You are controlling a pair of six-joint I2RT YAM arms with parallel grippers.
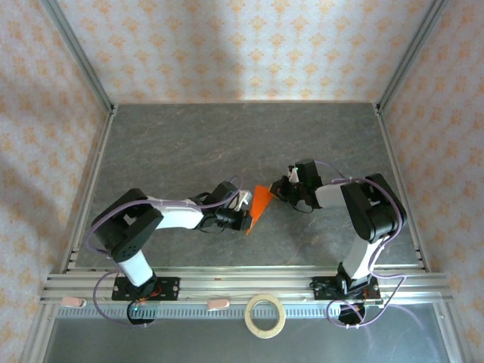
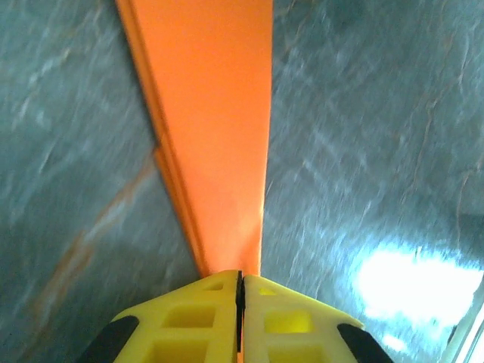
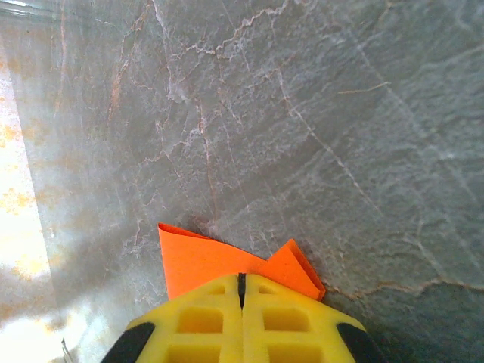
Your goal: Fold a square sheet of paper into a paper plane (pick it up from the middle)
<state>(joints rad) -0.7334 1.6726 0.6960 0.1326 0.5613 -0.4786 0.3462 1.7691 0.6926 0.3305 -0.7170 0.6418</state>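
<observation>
The paper plane (image 1: 259, 206) is a narrow folded piece of bright orange paper held just above the grey table (image 1: 227, 144) between both arms. My left gripper (image 1: 247, 206) is nearly shut on its lower left part. In the left wrist view the orange strip (image 2: 215, 113) runs straight away from the nearly closed yellow fingertips (image 2: 240, 276), with a sliver of orange in the seam. My right gripper (image 1: 278, 190) is shut at the paper's upper right end. In the right wrist view two orange flaps (image 3: 193, 261) spread out from behind its closed jaws (image 3: 242, 278).
A pale tape ring (image 1: 265, 315) lies on the near ledge, in front of the aluminium rail (image 1: 227, 286). Metal frame posts (image 1: 83, 68) and patterned walls close in the table on the left, right and back.
</observation>
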